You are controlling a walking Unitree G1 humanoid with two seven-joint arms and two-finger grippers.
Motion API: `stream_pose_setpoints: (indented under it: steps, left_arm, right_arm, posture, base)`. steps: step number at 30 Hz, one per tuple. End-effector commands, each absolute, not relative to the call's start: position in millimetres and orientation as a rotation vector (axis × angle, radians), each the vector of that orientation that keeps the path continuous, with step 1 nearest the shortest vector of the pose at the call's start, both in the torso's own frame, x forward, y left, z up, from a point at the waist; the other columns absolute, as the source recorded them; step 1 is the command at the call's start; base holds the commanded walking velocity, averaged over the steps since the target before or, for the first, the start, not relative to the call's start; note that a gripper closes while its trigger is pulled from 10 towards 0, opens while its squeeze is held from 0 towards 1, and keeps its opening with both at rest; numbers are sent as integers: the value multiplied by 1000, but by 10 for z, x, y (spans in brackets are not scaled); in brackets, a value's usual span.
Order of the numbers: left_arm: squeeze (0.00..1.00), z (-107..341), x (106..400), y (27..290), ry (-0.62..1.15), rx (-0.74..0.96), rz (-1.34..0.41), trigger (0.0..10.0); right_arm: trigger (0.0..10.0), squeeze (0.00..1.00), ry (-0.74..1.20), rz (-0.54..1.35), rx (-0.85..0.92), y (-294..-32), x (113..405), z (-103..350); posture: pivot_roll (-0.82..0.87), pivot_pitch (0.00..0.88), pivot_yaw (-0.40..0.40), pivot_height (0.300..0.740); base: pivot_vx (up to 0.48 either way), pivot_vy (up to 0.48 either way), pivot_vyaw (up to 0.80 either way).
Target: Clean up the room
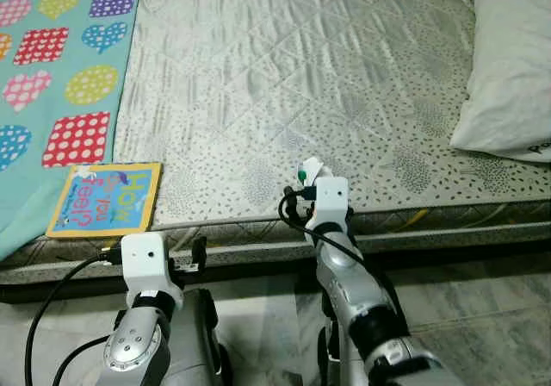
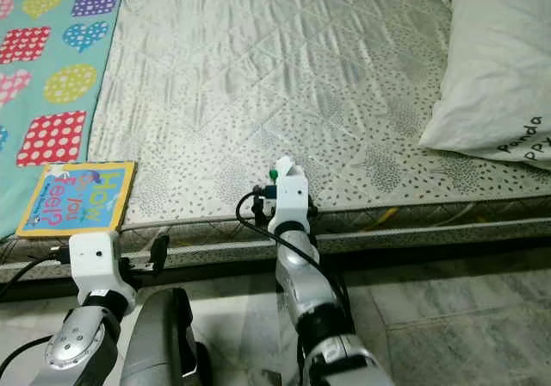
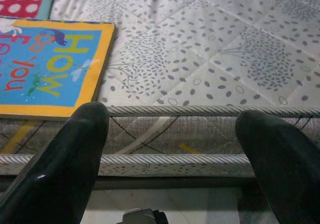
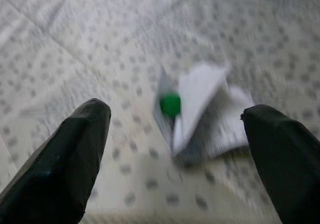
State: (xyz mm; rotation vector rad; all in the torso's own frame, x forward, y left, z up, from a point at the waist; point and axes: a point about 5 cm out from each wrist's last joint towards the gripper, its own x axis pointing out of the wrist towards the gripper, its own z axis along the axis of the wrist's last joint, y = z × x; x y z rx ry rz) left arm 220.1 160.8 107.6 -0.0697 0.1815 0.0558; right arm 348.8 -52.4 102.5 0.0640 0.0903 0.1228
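Crumpled paper (image 4: 200,111) lies between right fingers (image 4: 60,164).

A home bedroom: quilted mattress (image 1: 301,84), pillow (image 1: 512,59), heart-patterned blanket (image 1: 60,67), tiled floor (image 1: 482,308).

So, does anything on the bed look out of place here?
Yes. A small crumpled white scrap with a green dot lies loose near the mattress edge, just ahead of the open right hand. A picture book also sits at the mattress corner.
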Motion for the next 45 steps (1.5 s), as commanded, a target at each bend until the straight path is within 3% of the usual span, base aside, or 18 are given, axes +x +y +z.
stream_pose_setpoints:
  steps: [1,27,28,30,31,32,33,45]
  left_arm:
    - [0,1065,2156,1649,197,-59,77,10000]
    - [0,1054,1863,1639,243,-67,117,10000]
    - [0,1053,1849,1642,246,-67,119,10000]
    - [0,1054,1842,1644,248,-67,119,10000]
    - [0,1054,1837,1644,249,-67,120,10000]
    - [0,1055,1832,1645,251,-67,121,10000]
    - [0,1055,1833,1639,253,-68,120,10000]
    - [0,1049,1831,1623,259,-71,119,10000]
  right_arm:
    - [10000,0,78,221,158,38,3421,1198]
    - [10000,0,79,175,111,80,3441,1161]
    - [9490,0,77,168,109,86,3447,1175]
    - [9490,0,74,165,115,89,3450,1184]
    - [4784,0,70,162,117,90,3455,1195]
    - [3216,0,67,160,117,91,3459,1204]
    - [0,0,62,152,127,83,3477,1230]
    - [0,0,45,119,124,-3,3520,1254]
  posture:
    - [33,292,47,575]
    - [65,371,19,575]
    - [65,373,19,575]
    - [65,375,19,575]
    - [65,375,19,575]
    - [64,375,19,575]
    - [64,376,20,575]
    - [61,374,19,575]
  base:
    - [0,0,0]
    - [0,0,0]
    - [0,0,0]
    - [0,0,0]
    - [0,0,0]
    - [0,0,0]
    - [0,0,0]
    - [0,0,0]
